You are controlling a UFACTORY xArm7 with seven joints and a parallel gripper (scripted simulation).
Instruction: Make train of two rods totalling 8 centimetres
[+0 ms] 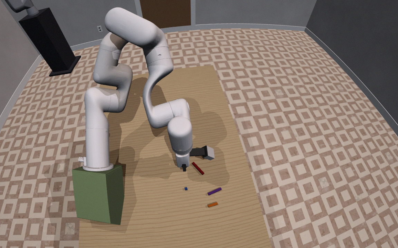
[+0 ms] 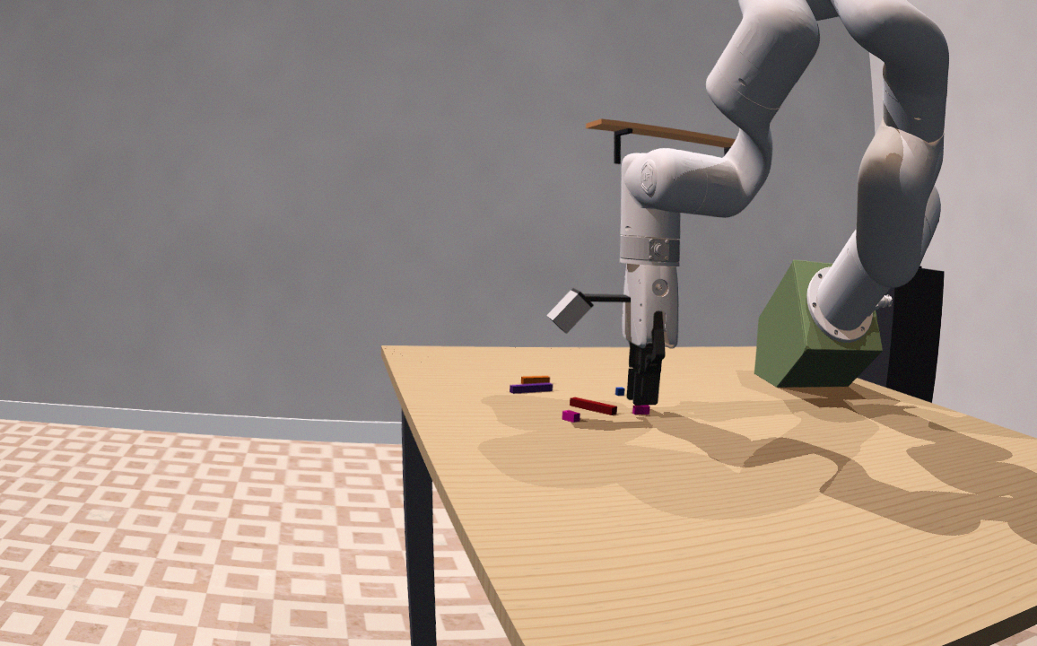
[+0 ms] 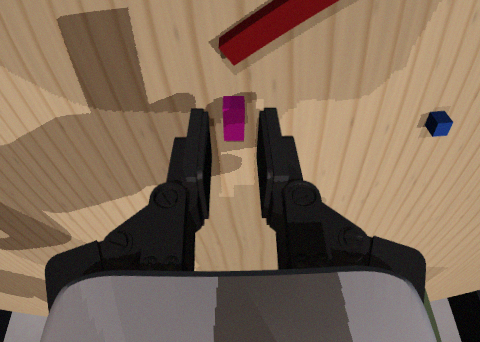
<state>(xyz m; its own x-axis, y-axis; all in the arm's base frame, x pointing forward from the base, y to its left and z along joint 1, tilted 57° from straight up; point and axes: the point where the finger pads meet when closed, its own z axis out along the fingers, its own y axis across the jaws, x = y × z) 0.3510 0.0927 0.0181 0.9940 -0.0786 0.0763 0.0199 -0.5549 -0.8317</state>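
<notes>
A short magenta rod [image 3: 234,124] lies flat on the table, right under my gripper [image 3: 234,132]; it also shows in the exterior view [image 2: 640,409]. My gripper [image 2: 644,398] points straight down, its fingers partly open with a gap on each side of the rod, tips just above it. A red rod [image 3: 307,4] [image 1: 198,168] lies slanted just beyond it. A blue cube [image 3: 439,124] [image 1: 186,188] lies to the side. A purple rod [image 1: 214,191] and an orange rod [image 1: 212,204] lie further off. A second magenta rod [image 2: 570,414] lies near the red rod's other end.
The arm's green base block [image 1: 99,192] stands at the table's side. The table edge [image 2: 402,393] is close to the purple and orange rods. The wrist camera's grey box [image 1: 208,152] sticks out beside the gripper.
</notes>
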